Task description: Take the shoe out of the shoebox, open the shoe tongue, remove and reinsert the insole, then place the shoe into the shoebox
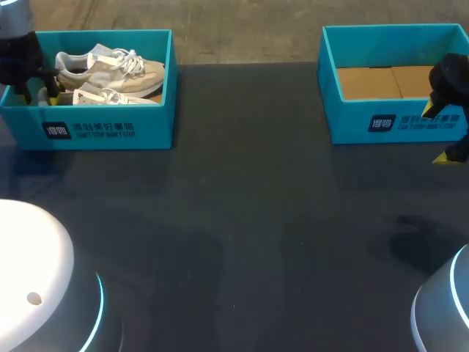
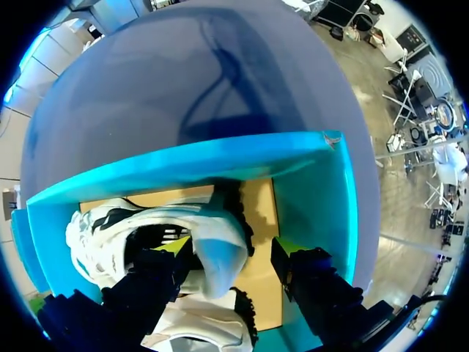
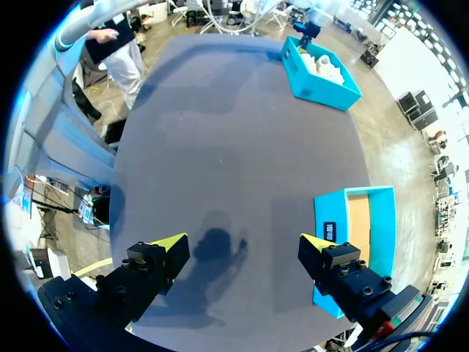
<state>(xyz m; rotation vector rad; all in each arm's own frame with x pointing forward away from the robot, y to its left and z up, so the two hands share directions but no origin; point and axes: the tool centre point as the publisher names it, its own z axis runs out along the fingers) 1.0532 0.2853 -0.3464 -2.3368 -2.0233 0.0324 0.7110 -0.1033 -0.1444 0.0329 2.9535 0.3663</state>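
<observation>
The shoe (image 1: 110,67) is lying inside the shoebox (image 1: 110,130) at the far left of the counter (image 1: 242,220), against the box's near wall. Its long axis is running along the length of the box. The heel is facing the box's left end and the toe is pointing toward the middle of the counter. A second shoe (image 1: 110,97) is lying just behind it in the same box, roughly parallel; which way its toe is pointing cannot be told. The left pincer (image 1: 45,89) is hanging over the left end of the box, directly at the heel, so the shoe is extending away from it toward the right. In the left wrist view its two fingers (image 2: 308,279) are standing apart. One appears to be sitting at the shoe's opening, inside the heel collar. The other is standing clear of the heel, with bare box floor showing in the gap, so nothing is clamped. The coming move is judged to be a closure across the heel collar, followed by a lift clear of the box wall. The left arm is by far the nearer one. The right pincer (image 3: 242,246) is hovering with its fingers apart and holding nothing, well apart from the shoe. It is just beside the front of the empty shoebox (image 1: 396,121) at the far right.
</observation>
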